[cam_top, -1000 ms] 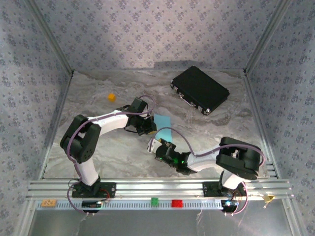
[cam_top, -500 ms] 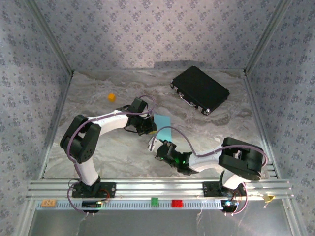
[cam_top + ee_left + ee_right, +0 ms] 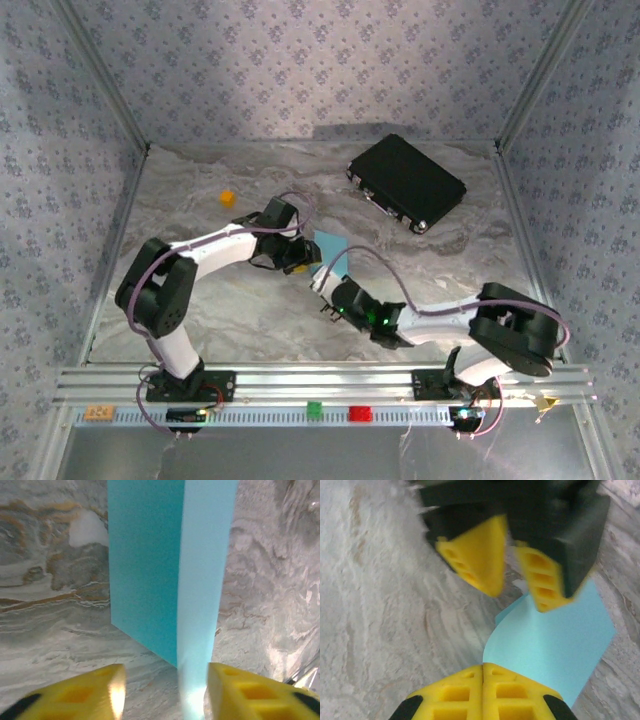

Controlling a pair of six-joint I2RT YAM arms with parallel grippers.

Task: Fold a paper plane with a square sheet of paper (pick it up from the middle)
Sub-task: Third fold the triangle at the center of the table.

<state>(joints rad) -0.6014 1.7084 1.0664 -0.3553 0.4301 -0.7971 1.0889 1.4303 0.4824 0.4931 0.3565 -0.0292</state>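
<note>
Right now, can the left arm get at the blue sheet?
Probably yes. The left gripper stands open, with the square sheet of paper rising upright between its fingers. The right gripper looks shut on the sheet's opposite edge, apart from the left fingers, so it should not block a grip.

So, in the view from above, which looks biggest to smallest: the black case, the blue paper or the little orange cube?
1. black case
2. blue paper, though it is partly hidden, so it may be larger than it looks
3. orange cube, clearly the smallest
</note>
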